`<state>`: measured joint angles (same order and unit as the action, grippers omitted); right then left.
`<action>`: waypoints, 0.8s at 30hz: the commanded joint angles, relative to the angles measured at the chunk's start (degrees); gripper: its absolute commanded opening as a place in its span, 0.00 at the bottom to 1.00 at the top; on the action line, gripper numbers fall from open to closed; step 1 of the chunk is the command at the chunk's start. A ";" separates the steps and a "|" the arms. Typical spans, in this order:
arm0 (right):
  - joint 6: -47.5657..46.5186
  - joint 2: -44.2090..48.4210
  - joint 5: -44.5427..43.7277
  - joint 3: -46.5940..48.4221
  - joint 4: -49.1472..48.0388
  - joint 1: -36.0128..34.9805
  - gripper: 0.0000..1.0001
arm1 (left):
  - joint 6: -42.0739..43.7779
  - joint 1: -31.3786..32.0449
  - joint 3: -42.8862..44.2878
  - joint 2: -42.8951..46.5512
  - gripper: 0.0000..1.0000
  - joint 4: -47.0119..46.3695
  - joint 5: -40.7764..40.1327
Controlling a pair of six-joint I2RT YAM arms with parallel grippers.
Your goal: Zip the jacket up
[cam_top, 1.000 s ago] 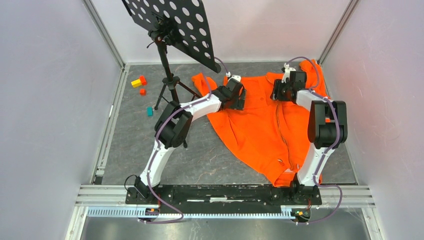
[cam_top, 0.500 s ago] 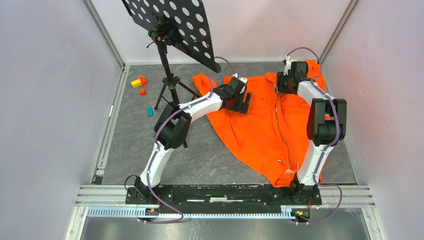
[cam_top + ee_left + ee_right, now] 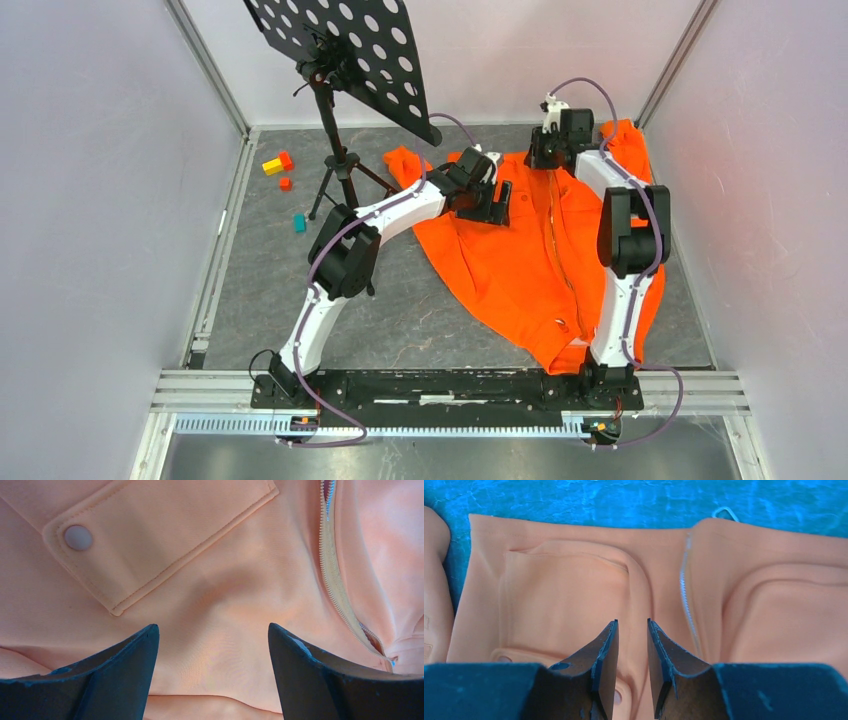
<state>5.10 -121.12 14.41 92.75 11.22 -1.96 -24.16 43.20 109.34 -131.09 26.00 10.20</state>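
The orange jacket [image 3: 520, 260] lies spread on the dark table, its light zipper [image 3: 558, 250] running down the front. My left gripper [image 3: 500, 200] is open wide and empty just above the fabric. In the left wrist view it [image 3: 213, 630] hangs near the chest pocket flap [image 3: 150, 540], with the zipper [image 3: 332, 580] to the right. My right gripper [image 3: 538, 152] is at the jacket's far edge. In the right wrist view it [image 3: 631, 623] stands above orange fabric, jaws a narrow gap apart and holding nothing. The zipper [image 3: 686, 595] lies right of it, with a small metal loop [image 3: 724, 513] at the far edge.
A black perforated music stand [image 3: 345, 45] on a tripod [image 3: 340, 165] stands at the back left, overhanging the jacket's sleeve [image 3: 405, 165]. Small coloured blocks [image 3: 277, 165] and a teal block [image 3: 299, 222] lie at the left. Walls close in both sides.
My right gripper has moved away from me and leftward, to the jacket's far edge. My left gripper has shifted right across the jacket towards the zipper.
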 commanded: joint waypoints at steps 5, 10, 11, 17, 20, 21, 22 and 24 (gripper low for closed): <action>-0.32 -7.64 0.30 10.03 1.01 -0.38 0.33 | -2.47 0.17 1.93 3.32 0.85 -0.07 3.87; -3.09 -10.05 -3.95 13.32 3.55 -0.34 0.39 | -2.29 -0.04 2.51 3.11 0.85 -0.04 4.46; -3.76 -10.54 -4.96 14.35 4.15 -0.36 0.41 | -2.29 -0.09 2.59 3.03 0.85 0.01 4.61; -4.60 -11.88 -7.90 17.20 5.53 -0.08 0.48 | -2.46 -0.64 3.59 2.59 0.85 0.01 5.16; -4.59 -12.50 -7.68 17.93 5.53 0.19 0.48 | -2.62 -0.88 4.04 2.35 0.85 -0.03 5.65; -4.65 -12.68 -7.58 18.40 5.65 0.28 0.48 | -2.57 -0.93 4.26 2.34 0.85 0.01 5.67; -4.63 -13.03 -7.57 18.62 5.84 0.42 0.48 | -2.62 -1.00 4.43 2.24 0.85 0.02 5.76; -4.62 -13.50 -7.60 19.19 6.13 0.52 0.45 | -2.73 -1.10 4.81 2.15 0.85 0.02 6.04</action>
<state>1.23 -132.97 7.88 108.81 17.23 -2.07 -25.08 42.59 111.09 -131.07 26.81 14.15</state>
